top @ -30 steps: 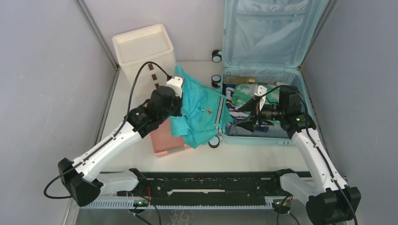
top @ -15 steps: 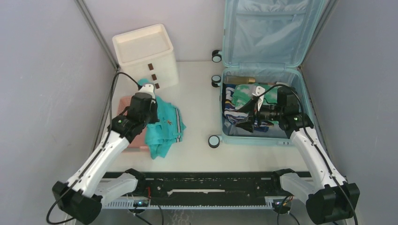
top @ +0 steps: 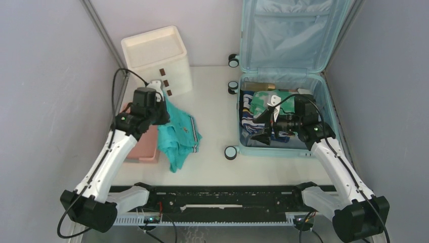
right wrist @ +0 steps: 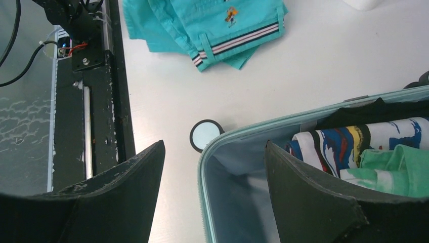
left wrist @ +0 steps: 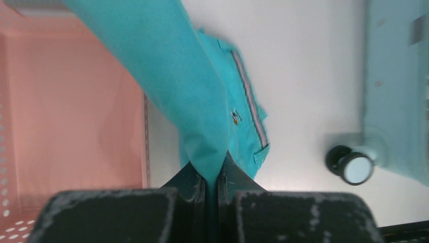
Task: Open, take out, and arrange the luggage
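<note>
Luggage lies open beneath the wide-spread right end effector.

The left arm and right arm have white links, black joints, black cables.

Fabric lines the luggage; shirt is cloth, basket perforated plastic.
</note>
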Robot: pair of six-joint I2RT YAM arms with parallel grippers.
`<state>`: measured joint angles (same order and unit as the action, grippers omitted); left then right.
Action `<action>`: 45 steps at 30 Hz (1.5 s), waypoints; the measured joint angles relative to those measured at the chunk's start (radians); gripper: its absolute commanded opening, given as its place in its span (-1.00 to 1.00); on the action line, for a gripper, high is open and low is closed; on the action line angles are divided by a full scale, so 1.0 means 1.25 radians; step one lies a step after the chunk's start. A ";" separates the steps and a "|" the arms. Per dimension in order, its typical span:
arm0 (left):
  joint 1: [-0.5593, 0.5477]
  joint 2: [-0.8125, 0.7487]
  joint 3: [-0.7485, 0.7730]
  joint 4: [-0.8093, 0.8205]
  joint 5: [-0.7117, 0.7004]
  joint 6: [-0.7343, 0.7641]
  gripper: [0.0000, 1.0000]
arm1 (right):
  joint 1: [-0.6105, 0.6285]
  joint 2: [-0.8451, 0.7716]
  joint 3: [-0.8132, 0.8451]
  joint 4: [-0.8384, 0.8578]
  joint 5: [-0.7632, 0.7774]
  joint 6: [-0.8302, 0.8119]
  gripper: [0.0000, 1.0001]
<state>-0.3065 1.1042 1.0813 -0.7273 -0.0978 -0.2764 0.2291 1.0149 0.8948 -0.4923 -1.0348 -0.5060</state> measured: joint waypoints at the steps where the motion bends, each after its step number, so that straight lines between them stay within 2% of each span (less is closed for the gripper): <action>1: 0.000 -0.004 0.037 -0.020 0.005 0.005 -1.00 | 0.000 0.000 0.000 0.000 0.001 0.000 0.58; 7: 0.002 -0.042 0.248 -0.132 -0.010 0.065 -1.00 | 0.000 0.000 0.000 0.000 0.001 0.000 0.58; 10: 0.012 -0.058 0.290 -0.172 -0.041 0.110 -1.00 | 0.000 0.000 0.000 0.001 0.001 0.000 0.58; 14: 0.064 -0.058 0.283 -0.229 -0.087 0.169 -1.00 | 0.000 0.002 0.000 0.002 0.001 0.000 0.58; 18: 0.194 -0.031 0.193 -0.201 -0.086 0.219 -1.00 | 0.000 0.005 0.000 0.002 0.001 0.000 0.58; 21: 0.261 0.047 0.144 -0.166 -0.096 0.237 -1.00 | 0.000 0.005 0.000 0.002 0.001 0.001 0.58; 25: 0.295 0.187 0.128 -0.117 -0.142 0.258 -1.00 | 0.000 0.005 0.000 0.002 0.001 0.001 0.58; 32: 0.322 0.352 0.122 -0.052 -0.206 0.281 -1.00 | 0.000 0.004 0.000 0.001 0.002 0.000 0.59; 35: 0.336 0.416 0.121 -0.041 -0.186 0.284 -0.99 | 0.000 0.001 0.000 0.001 0.002 -0.001 0.59; 40: 0.337 0.531 0.122 -0.040 -0.062 0.282 -0.97 | -0.003 -0.001 0.000 0.000 0.002 -0.003 0.59; 45: 0.280 0.549 0.122 -0.047 0.029 0.267 -0.97 | -0.012 -0.001 0.000 -0.005 0.002 -0.004 0.59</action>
<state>0.0429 1.7901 1.2339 -0.7860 -0.0612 0.0578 0.2146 1.0138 0.8948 -0.4980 -1.0328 -0.5114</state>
